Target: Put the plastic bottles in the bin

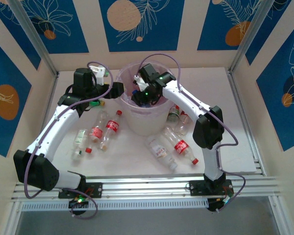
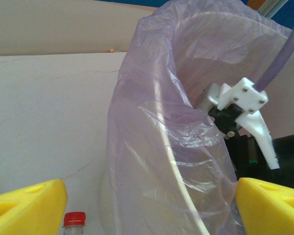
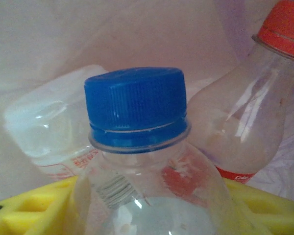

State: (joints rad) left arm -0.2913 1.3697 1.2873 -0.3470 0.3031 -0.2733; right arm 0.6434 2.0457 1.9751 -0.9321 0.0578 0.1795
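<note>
The bin (image 1: 137,122) stands at the middle of the counter (image 1: 235,137), with a purple liner (image 2: 152,122) draped over its rim. The right gripper (image 1: 141,97) is down inside the bin, its arm reaching in over the right side of the rim. In the right wrist view a blue-capped bottle (image 3: 137,112) stands upright between the yellow fingers (image 3: 29,210), close to the camera. Whether they clamp it or stand free of it I cannot tell. Behind it, inside the bin against the liner, a red-capped bottle (image 3: 245,122) tilts on one side. A clear bottle (image 3: 49,122) with red print lies on the other side.

The left gripper (image 1: 118,90) hangs just beside the bin's left wall, released. Its two yellow pads (image 2: 27,208) are spread wide with nothing between them, and the liner-covered wall faces it. A red cap (image 2: 74,219) shows low down, near the foot of the bin.

More bottles lie on the counter outside the bin. To the left of the bin, two red-labelled bottles (image 1: 111,128) lie side by side near its foot, with two smaller bottles (image 1: 80,137) farther out. To the right of the bin, a pair of bottles (image 1: 174,113) rests against its wall. In front of that pair lie a labelled bottle (image 1: 182,147) and a crumpled bottle (image 1: 160,151).
</note>
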